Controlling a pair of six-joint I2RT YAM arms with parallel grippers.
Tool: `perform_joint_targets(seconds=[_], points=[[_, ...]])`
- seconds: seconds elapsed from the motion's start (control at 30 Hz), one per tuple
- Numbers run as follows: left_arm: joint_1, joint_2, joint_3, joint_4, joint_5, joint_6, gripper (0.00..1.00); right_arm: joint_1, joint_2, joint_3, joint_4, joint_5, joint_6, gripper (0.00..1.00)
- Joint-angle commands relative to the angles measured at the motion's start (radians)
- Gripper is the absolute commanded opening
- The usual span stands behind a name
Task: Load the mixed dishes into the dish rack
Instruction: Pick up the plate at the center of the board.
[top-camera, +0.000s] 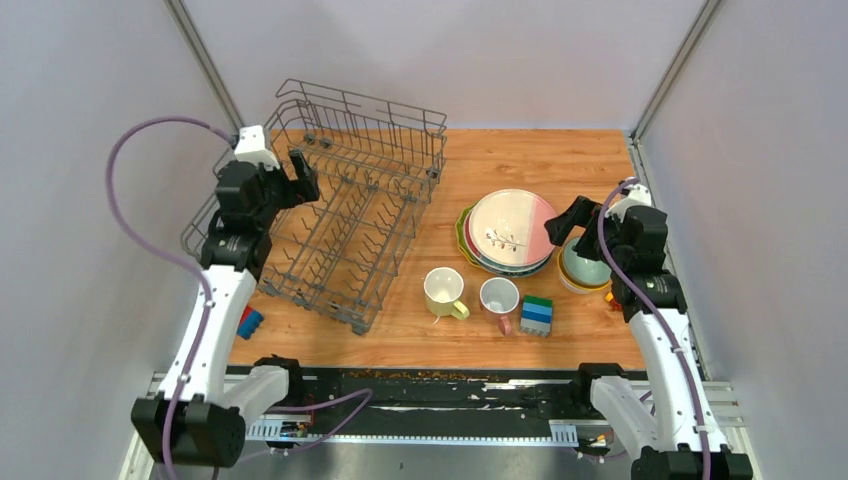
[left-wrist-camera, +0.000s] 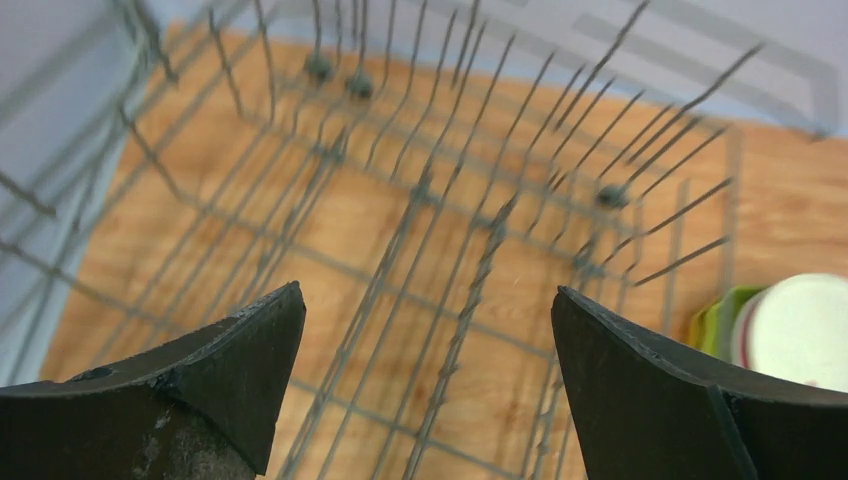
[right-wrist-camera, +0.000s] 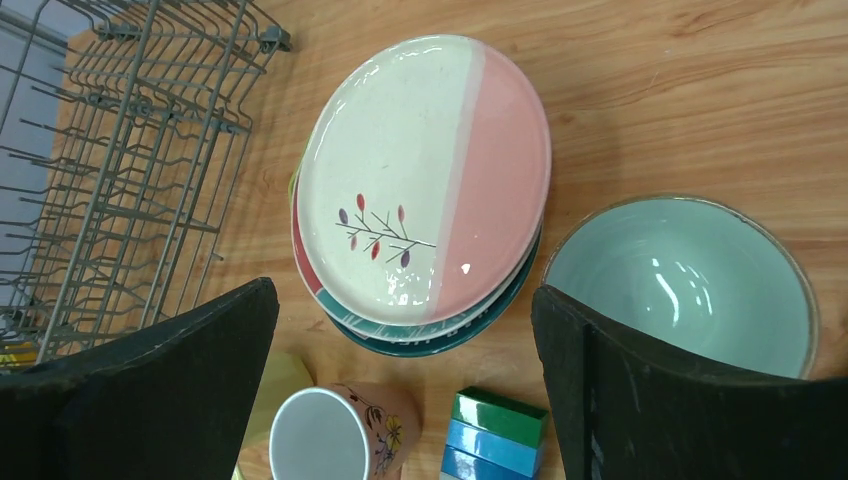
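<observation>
Two pincers stand with jaws wide apart, gripping nothing; at centre-left of the overhead frame the left gripper (top-camera: 300, 172) hangs over the grey wire dish rack (top-camera: 365, 112), near its left side; right of the rack, on the wooden table (top-camera: 560, 160), sit a pale yellow mug (top-camera: 443, 292) and a white mug (top-camera: 499, 298) with a pink handle; behind them a stack of plates (top-camera: 510, 250), topped by a white-pink plate (top-camera: 505, 225) painted with a small twig; green-blue toy blocks (top-camera: 537, 314) stand just beside the white mug; the right gripper (top-camera: 565, 225) hovers between the plates and a pale green bowl (top-camera: 585, 268) nested in a yellow-orange bowl (top-camera: 572, 286).
</observation>
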Motion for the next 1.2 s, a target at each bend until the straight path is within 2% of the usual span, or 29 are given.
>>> perform_joint_targets(seconds=[0.0, 0.13, 0.27, 0.43, 0.53, 0.7, 0.8, 0.93, 1.17], points=[[0.007, 0.048, -0.032, -0.048, -0.133, -0.084, 1.00, -0.003, 0.022, 0.033, 0.090, -0.060, 0.062, 1.00], [0.008, -0.005, -0.059, -0.032, -0.138, -0.072, 1.00, -0.004, 0.020, 0.030, 0.097, -0.095, 0.087, 1.00], [0.008, -0.080, -0.123, 0.022, -0.140, -0.121, 1.00, -0.004, -0.004, 0.015, 0.098, -0.111, 0.081, 1.00], [0.009, -0.118, -0.127, -0.045, -0.073, -0.163, 1.00, -0.004, -0.046, 0.007, 0.123, -0.165, 0.069, 1.00], [0.007, -0.119, -0.100, -0.088, 0.032, -0.153, 1.00, -0.004, -0.075, -0.001, 0.165, -0.264, 0.068, 1.00], [0.009, -0.120, -0.097, -0.062, 0.265, -0.129, 1.00, -0.004, -0.145, -0.028, 0.263, -0.291, 0.118, 1.00], [0.008, -0.119, -0.077, -0.071, 0.367, -0.117, 1.00, -0.004, -0.171, -0.058, 0.319, -0.249, 0.132, 1.00], [0.008, -0.151, -0.090, -0.083, 0.438, -0.098, 1.00, -0.004, -0.145, -0.064, 0.298, -0.183, 0.138, 1.00], [0.008, -0.236, -0.136, -0.074, 0.369, -0.044, 1.00, -0.003, -0.050, -0.026, 0.264, -0.025, 0.190, 1.00]])
